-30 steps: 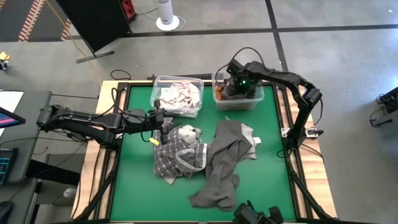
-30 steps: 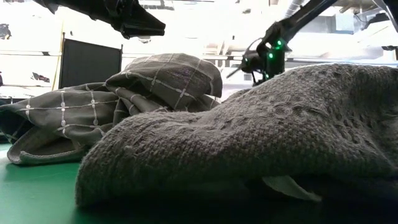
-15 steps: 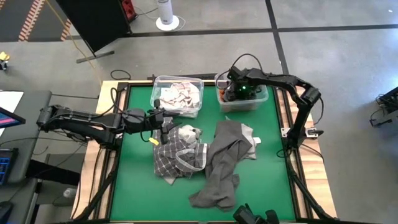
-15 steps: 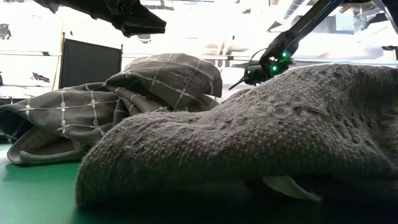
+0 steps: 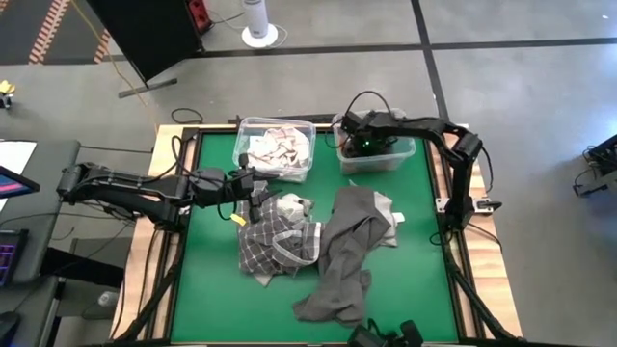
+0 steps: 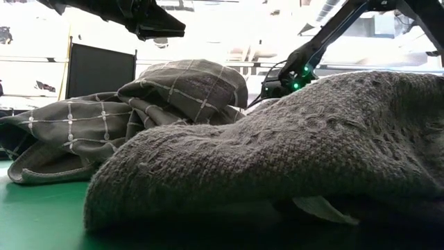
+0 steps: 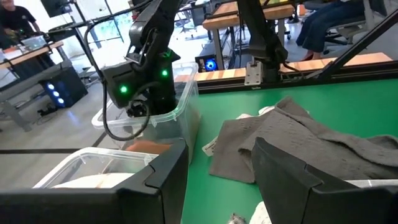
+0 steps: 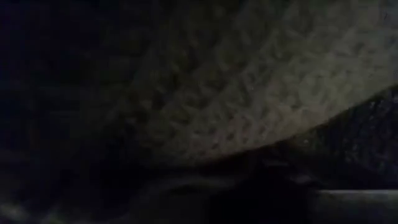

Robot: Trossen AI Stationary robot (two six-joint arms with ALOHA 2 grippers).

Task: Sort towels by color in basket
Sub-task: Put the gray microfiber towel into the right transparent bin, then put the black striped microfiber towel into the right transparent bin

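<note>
I am holding the right claw [image 5: 355,145] down inside the right-hand clear bin [image 5: 403,159] at the counter's [image 5: 212,289] far edge, buried against dark knit cloth, and I cannot tell how its fingers stand. The left claw [image 5: 253,191] is hovering with fingers apart over the checked towel [image 5: 275,246], which is lying mid-counter beside the dark grey towel [image 5: 342,260].

You had a matt green table mat [image 5: 212,280] edged in pale wood, two clear glossy plastic bins [image 5: 278,146], a coarse, nubbly dark grey knit towel [image 6: 277,153], a smoother woven checked cloth [image 6: 104,118], and matt black arms.
</note>
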